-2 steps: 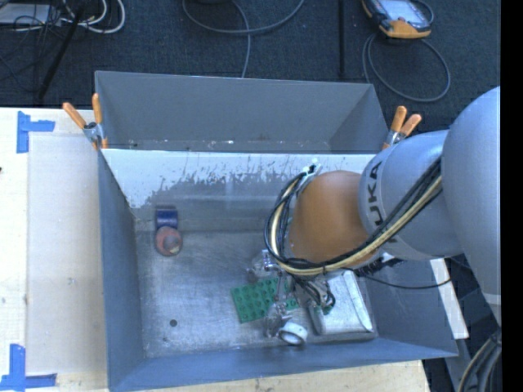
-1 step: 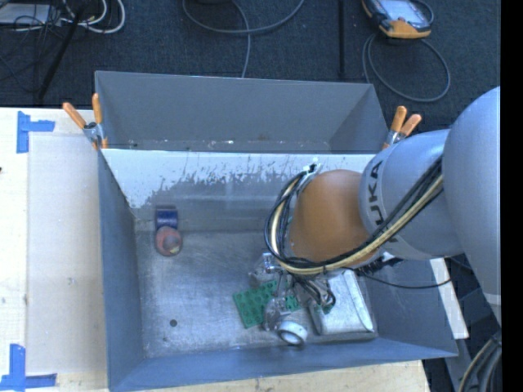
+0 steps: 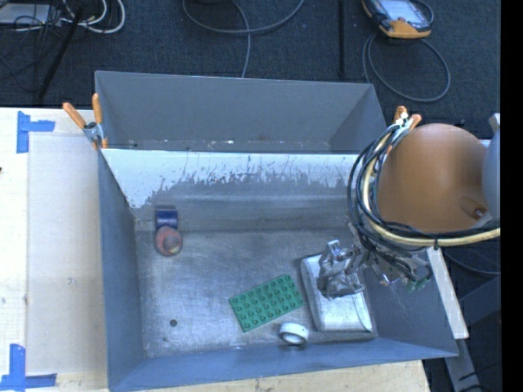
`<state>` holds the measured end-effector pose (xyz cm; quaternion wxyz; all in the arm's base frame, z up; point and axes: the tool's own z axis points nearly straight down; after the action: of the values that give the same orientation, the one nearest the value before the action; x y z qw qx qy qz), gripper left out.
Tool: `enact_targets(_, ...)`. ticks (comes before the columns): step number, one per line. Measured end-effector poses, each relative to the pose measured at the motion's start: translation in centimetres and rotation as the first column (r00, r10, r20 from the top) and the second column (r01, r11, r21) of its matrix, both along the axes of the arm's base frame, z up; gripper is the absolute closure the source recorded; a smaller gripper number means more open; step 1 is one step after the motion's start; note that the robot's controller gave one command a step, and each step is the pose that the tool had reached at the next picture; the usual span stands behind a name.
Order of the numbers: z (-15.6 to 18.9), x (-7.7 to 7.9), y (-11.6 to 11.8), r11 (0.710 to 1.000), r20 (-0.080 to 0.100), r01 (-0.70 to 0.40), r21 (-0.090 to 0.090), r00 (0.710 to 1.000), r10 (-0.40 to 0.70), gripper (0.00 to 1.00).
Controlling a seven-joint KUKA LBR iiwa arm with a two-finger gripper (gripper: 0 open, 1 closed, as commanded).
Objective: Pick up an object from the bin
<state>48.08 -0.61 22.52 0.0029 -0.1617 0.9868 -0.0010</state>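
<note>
From the camera view above the grey metal bin (image 3: 245,198), my gripper (image 3: 337,273) hangs low in the near right part of the floor, directly over the far end of a flat, pale grey rectangular slab (image 3: 350,312) with a dull metallic look. The slab lies flat on the bin floor and runs from under my gripper toward the near wall. Its near half shows plainly, with a lighter raised border round its edge. The far half is covered by my gripper's dark metal parts, so I cannot tell whether I touch it, and I cannot tell whether my gripper stands wide or narrow. Behind the gripper, to the right, the rounded orange cover (image 3: 426,178) on my wrist and its looped black and yellow cables (image 3: 364,198) hide the bin's right wall and corner. Just to the left of my gripper, close beside the slab's long edge, lies a green studded plastic building plate (image 3: 265,302), turned at a slant. A small white ring-shaped cap (image 3: 292,333) sits below and left of my gripper, near the slab's near left corner. Well apart to the left, by the far slope, lies a small blue piece joined to a round reddish-brown one (image 3: 167,235), and I cannot make out what it is.
</note>
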Motion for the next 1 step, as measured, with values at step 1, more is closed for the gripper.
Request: enact_targets(1, -0.4, -0.07, 0.11, 1.0, -0.007, 0.001, 0.002, 1.0, -0.001, 0.0)
